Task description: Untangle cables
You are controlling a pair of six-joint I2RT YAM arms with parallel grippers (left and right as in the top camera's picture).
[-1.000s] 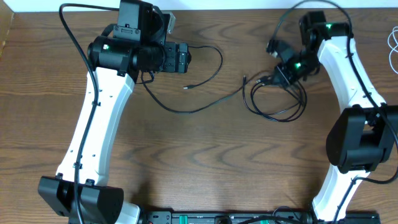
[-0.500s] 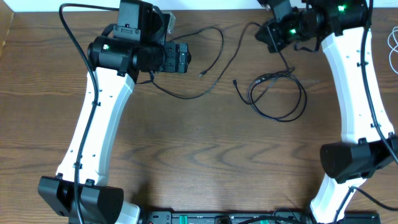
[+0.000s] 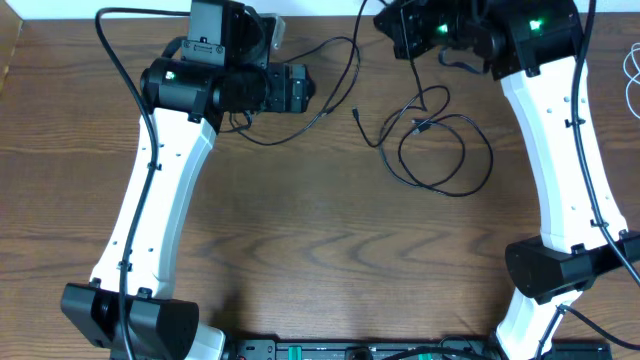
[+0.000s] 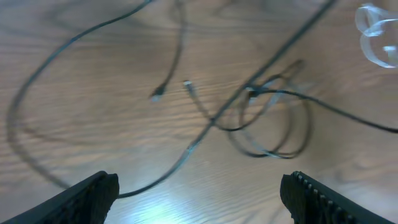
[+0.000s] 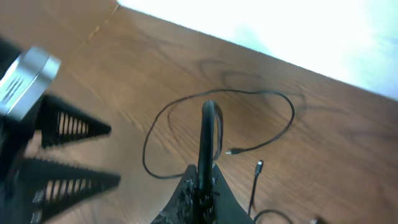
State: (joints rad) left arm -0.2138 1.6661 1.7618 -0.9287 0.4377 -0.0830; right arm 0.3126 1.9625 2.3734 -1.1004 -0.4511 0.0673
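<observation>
Near the far edge of the brown wooden table (image 3: 300, 260), left gripper (image 4: 200, 182) with fingers (image 4: 93, 196) spread wide on nothing, broad bare wood in front. Just right, thin black cables (image 3: 428, 125) lying in loose loops mid-table, crossings blurred in the left wrist view. Farther right, right gripper (image 5: 203, 180) clamped on one black strand, its tip indistinct from overhead.
</observation>
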